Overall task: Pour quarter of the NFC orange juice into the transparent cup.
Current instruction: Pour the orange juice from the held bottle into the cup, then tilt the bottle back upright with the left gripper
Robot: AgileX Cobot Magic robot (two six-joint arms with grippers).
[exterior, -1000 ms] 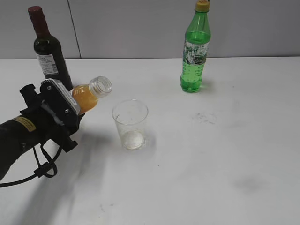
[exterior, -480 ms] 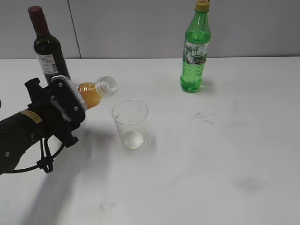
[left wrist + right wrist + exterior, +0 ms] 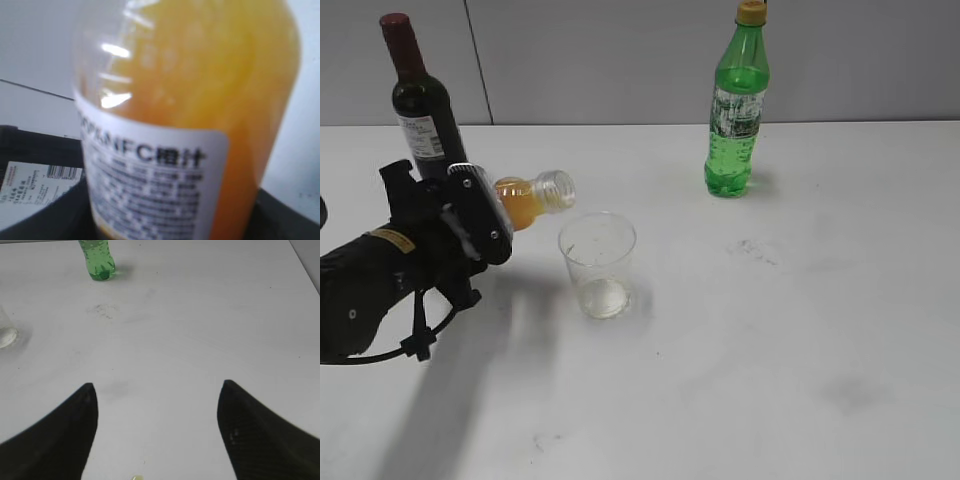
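Exterior view: the NFC orange juice [image 3: 525, 198] is seen gripped by the left gripper [image 3: 485, 218], tipped nearly flat, its uncapped neck pointed right and lying just above and left of the rim of the transparent cup [image 3: 598, 264]; the bottle mouth is not over the cup opening; the cup stands upright on the white table [image 3: 800, 340], only a faint trace at its bottom being visible; a dark wine bottle [image 3: 418, 105] stands behind the left arm, and a green bottle [image 3: 736, 110] with a yellow cap stands well apart at the far right; the right gripper is not shown in this view.

Left wrist view: the juice bottle [image 3: 190, 110] fills the frame, blurred, its label lettering partly legible; it is held between the dark fingers [image 3: 40, 220] at the lower edges; the wine bottle's label [image 3: 35, 187] is glimpsed at the lower left.

Right wrist view: the right gripper [image 3: 157, 405] is shown with its jaws spread wide and nothing between them, above bare table; the green bottle's base [image 3: 98, 260] is seen at the top, and an edge of the cup [image 3: 6, 332] at the left.
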